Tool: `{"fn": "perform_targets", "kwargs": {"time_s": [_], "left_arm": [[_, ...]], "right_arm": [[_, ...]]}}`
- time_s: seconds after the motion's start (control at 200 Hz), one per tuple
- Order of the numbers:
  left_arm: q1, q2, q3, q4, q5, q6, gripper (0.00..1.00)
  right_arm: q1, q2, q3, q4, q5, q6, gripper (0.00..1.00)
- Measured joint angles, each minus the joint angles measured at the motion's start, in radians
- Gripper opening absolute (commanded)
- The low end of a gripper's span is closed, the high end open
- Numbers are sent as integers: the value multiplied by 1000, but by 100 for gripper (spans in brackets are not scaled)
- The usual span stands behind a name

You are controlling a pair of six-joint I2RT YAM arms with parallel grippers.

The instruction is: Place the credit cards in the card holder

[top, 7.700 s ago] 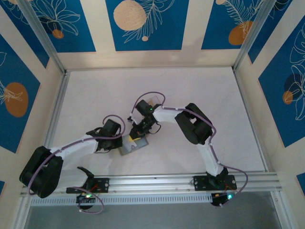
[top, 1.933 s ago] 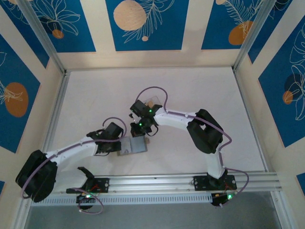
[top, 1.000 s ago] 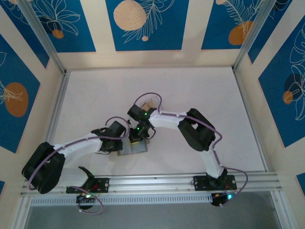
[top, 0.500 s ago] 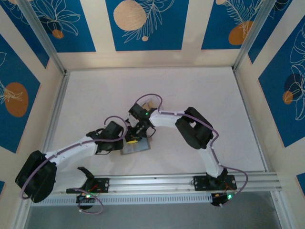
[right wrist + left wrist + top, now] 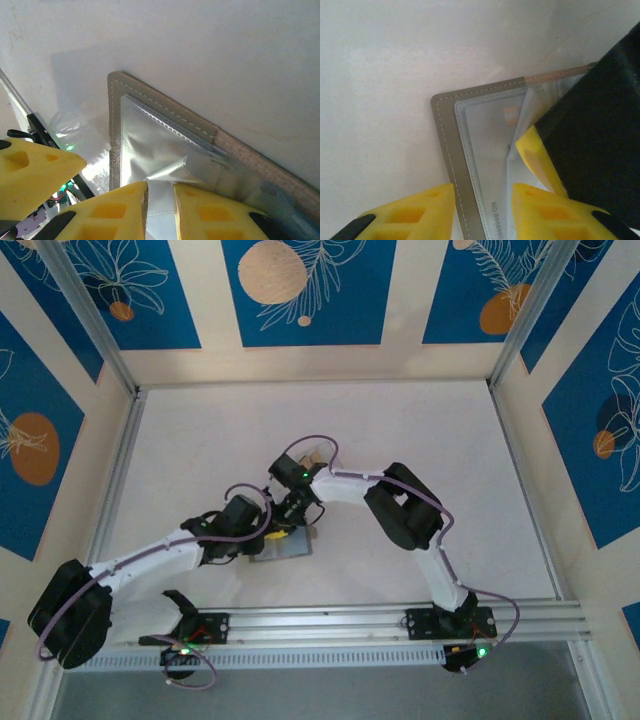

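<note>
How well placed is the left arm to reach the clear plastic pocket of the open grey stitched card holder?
Likely yes: the left gripper hangs just above the grey stitched card holder at its corner, jaws apart, with nothing in between. The right gripper crowds the far side of the clear plastic pocket, though.

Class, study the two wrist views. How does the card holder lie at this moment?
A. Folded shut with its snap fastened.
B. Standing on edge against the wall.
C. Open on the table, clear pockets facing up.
C: the card holder lies spread open on the table, its grey stitched border framing clear pockets that face the cameras.
</note>
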Motion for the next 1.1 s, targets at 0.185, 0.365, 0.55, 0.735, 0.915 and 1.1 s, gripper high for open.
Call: {"fn": "perform_targets", "kwargs": {"time_s": [0.185,0.365,0.55,0.735,0.915,1.1], "left_arm": [[-18,1,-3,25,-20,3,38],[-50,-49,-42,44,0,3,38],[-86,-168,-94,26,29,-5,39],[-87,-154,-97,26,29,-5,40],[-87,-59,-95,30,28,7,39],[-87,-37,-95,29,-24,-4,37]], "right_arm": [[-11,4,7,-24,-14,-2,25],[-15,14,24,-33,-27,8,25],[-15,26,37,-21,-39,22,25],[-15,26,37,-20,-41,22,25],[-15,26,39,-21,-41,21,25],[-15,27,41,-22,-40,21,25]]}}
